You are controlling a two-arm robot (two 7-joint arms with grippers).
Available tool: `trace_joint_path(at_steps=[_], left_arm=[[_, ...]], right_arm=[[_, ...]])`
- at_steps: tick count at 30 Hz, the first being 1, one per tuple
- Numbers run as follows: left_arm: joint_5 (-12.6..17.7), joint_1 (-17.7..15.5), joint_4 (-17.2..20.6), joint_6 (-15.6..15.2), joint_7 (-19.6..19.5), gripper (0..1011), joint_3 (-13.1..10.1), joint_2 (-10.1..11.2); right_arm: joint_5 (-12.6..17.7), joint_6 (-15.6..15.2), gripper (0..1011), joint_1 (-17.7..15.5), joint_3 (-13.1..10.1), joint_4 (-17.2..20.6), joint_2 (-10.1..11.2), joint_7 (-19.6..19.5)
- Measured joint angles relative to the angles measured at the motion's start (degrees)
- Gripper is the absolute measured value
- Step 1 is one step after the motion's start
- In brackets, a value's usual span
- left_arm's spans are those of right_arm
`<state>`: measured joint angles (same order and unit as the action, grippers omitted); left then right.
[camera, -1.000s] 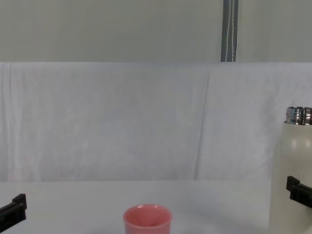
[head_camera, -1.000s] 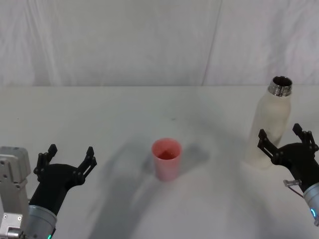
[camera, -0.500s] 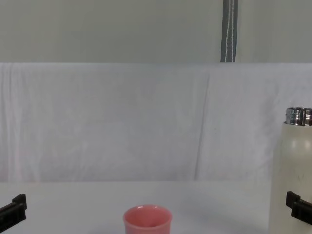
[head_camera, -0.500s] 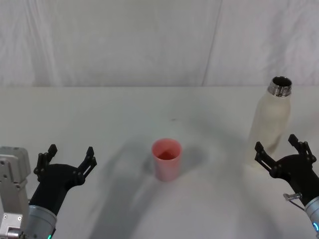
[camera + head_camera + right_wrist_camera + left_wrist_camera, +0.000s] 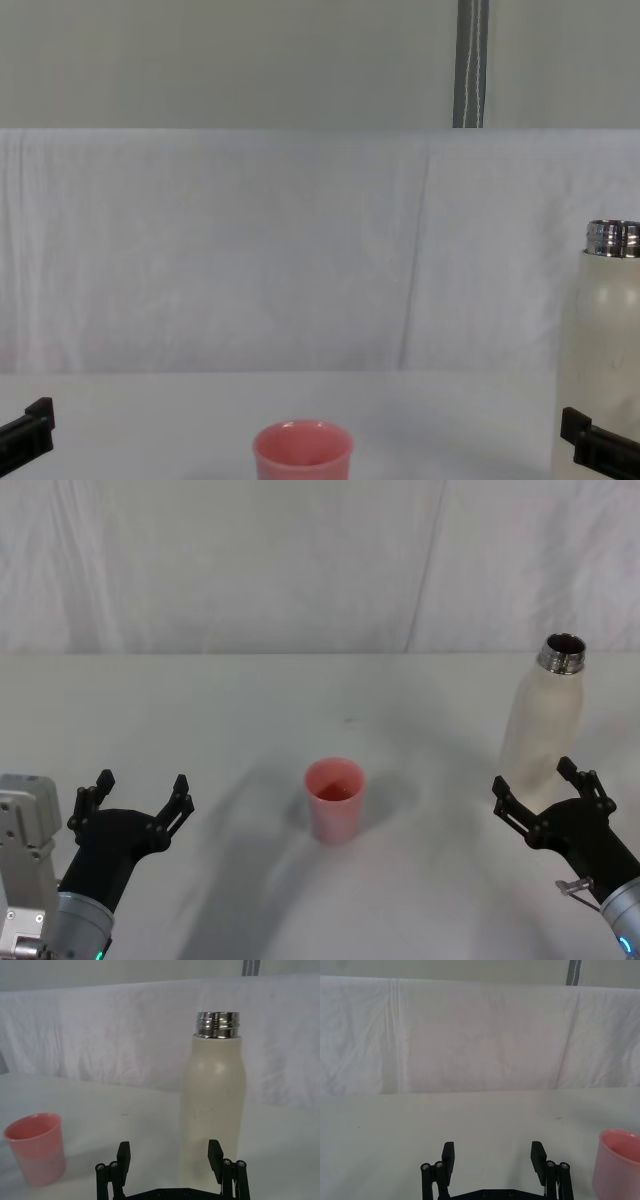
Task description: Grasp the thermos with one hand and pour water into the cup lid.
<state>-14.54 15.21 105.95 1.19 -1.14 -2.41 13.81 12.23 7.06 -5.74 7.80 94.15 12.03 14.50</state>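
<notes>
The thermos (image 5: 543,720) stands upright on the white table (image 5: 300,700) at the robot's right, its steel neck uncapped and open at the top. The right gripper (image 5: 542,798) sits just in front of the bottle's base with its black fingers spread wide and nothing between them; in the right wrist view the left fingertip is well to the left of the thermos (image 5: 214,1105) and the right one in front of its lower body without touching it, the bottle rising well above them. The cup lid (image 5: 334,798) stands upright near the middle of the table, well apart from the thermos and to its left, its pink mouth facing up. The chest view shows the cup lid (image 5: 302,452) at the lower centre and the thermos (image 5: 603,340) at the right edge, much taller than the cup. The left gripper (image 5: 137,795) hovers low at the robot's left, well clear of the cup lid, its fingers also spread apart and holding nothing. In the left wrist view the cup lid (image 5: 617,1165) appears off to one side beyond the open left gripper (image 5: 493,1156). A white draped cloth (image 5: 300,560) backs the table.
</notes>
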Motion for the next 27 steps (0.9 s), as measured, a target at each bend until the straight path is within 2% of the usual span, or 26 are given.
trace_joint_path(at_steps=[11, 27], left_arm=[[0.0, 0.0, 0.0, 0.0, 0.0, 1001, 0.0, 0.0], [0.0, 0.0, 0.0, 0.0, 0.0, 1001, 0.0, 0.0]], right_arm=[[0.6, 0.1, 1001, 0.1, 1.3, -0.8, 0.6, 0.6], [1.6, 1.4, 1001, 2.1, 3.8, -4.6, 0.6, 2.0]])
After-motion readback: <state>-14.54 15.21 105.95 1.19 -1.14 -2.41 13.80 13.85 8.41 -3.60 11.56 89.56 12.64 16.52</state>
